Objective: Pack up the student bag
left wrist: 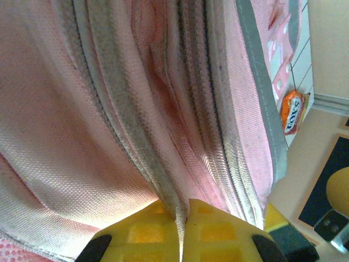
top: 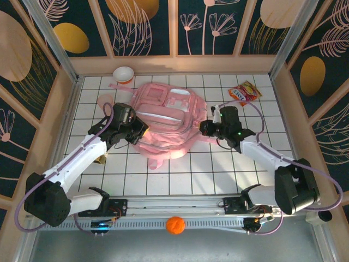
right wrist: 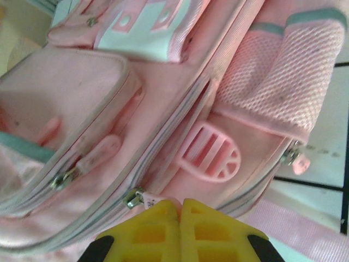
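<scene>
both arms stretch inward, flanking the student bag [top: 163, 117] (jaws closed).

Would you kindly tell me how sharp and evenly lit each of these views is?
Top external: sharp, evenly lit student bag. Left wrist: crisp fabric weave, glare lower left, left gripper slightly soft. Right wrist: softly focused throughout, washed out at the right edge.

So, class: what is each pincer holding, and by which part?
The left pincer is shut on the student bag, pinching a fabric edge beside a zip. The right pincer is shut at the bag's zip pull, apparently gripping its tab.
</scene>
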Motion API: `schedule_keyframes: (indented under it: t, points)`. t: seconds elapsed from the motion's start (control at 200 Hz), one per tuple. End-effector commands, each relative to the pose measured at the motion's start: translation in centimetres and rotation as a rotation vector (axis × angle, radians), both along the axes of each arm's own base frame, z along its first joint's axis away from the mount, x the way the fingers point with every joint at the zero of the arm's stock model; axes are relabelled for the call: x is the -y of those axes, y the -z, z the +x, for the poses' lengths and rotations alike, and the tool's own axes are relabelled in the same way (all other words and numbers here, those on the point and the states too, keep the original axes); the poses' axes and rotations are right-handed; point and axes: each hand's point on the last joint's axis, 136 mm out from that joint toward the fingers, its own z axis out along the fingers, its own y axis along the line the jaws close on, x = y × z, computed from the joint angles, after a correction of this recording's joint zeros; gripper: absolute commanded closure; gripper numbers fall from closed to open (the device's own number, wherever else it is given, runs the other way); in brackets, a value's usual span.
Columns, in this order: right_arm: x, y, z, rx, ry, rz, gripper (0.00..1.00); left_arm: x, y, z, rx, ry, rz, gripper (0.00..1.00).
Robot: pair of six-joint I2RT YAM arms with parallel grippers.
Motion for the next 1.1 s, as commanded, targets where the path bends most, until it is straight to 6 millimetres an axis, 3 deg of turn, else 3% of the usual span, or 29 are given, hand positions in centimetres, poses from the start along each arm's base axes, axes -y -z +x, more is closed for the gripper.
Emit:
schedule_keyframes:
  t: [0.0,0.27,0.38,0.515,0.631,0.746,0.861,1.091]
  points:
    - [2.7,0.8,2.9,0.030,0.122,-0.032,1.00,-0.3,-2.7,-0.1,0.074,0.004,-0.047,1.00]
    - [1.7,1.2,5.1,0.036,0.117,-0.002,1.00,-0.2,-1.6,-2.4,0.046,0.068,-0.066,1.00]
    - [0.3,0.9,4.5,0.042,0.029,0.014,1.00,-0.2,-1.3,-2.3,0.045,0.067,-0.061,1.00]
    - [-1.4,0.5,2.1,0.065,-0.127,-0.013,0.72,-0.3,-1.4,-1.7,0.063,0.068,-0.038,1.00]
    - [-1.3,0.2,1.1,0.018,-0.117,0.010,0.59,-1.6,-1.4,-0.6,0.095,0.045,0.075,0.70]
    - [-2.8,-0.1,-0.6,-0.018,-0.146,0.025,0.48,-1.9,-0.9,0.0,0.104,0.018,0.086,0.53]
    - [-2.9,-0.1,-1.7,0.023,-0.182,-0.091,0.46,-0.7,-1.5,-0.3,0.129,0.064,0.035,0.49]
    - [-2.2,-2.6,-2.4,0.351,-0.370,-0.287,0.44,-0.9,-5.8,0.3,0.433,0.261,0.295,0.46]
